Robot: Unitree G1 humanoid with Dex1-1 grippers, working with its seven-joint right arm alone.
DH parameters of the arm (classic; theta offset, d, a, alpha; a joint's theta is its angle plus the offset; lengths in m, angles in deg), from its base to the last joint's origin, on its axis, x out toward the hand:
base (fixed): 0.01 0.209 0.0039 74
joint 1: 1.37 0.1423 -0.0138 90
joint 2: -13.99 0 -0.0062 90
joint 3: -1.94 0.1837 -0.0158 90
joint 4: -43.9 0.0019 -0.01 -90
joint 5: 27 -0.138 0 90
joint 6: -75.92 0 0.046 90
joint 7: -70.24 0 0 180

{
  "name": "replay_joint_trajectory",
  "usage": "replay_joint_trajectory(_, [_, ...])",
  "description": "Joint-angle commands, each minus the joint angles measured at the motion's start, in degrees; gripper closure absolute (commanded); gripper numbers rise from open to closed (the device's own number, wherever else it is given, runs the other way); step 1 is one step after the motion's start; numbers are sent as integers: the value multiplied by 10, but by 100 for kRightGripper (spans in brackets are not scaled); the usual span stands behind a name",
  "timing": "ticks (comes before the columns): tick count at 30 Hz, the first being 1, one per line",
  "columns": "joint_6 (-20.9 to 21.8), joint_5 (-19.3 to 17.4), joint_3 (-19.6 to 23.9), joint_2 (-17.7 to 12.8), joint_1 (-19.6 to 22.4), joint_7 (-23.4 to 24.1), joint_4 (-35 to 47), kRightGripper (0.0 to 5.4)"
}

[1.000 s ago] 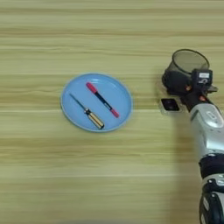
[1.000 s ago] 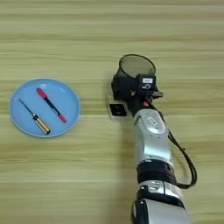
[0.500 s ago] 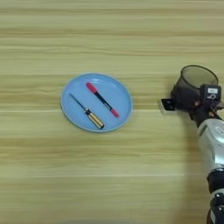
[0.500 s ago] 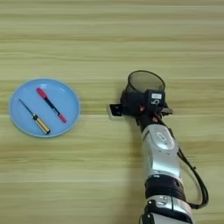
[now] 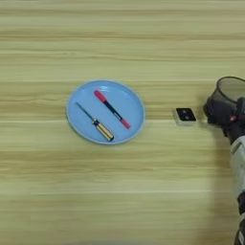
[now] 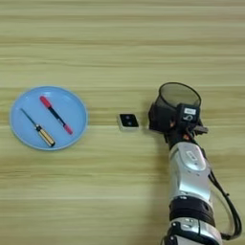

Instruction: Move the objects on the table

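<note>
Left of the pen cup (image 6: 178,98), small white block (image 6: 128,121), blue plate (image 6: 76,106) beyond.

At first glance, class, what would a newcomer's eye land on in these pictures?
Probably the round blue plate left of centre on the light wooden table, holding a slim black marker with red cap and a small yellow-handled screwdriver. Next, at the right, the silver-armed right gripper at a black wire-mesh pen cup, with a small white square block with black top lying apart to its left.
</note>
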Motion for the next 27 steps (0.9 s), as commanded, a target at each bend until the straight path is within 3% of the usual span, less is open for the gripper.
replay_joint_trajectory(1, [13,2,3,-28,19,7,9,74])
replay_joint_trajectory(12, [17,3,-1,-28,22,7,-7,74])
replay_joint_trajectory(13, [17,3,-1,-27,22,7,-8,37])
replay_joint_trajectory(16, [17,4,-3,-26,22,7,-7,6])
replay_joint_trajectory(27, [12,3,-9,-23,7,9,22,3])
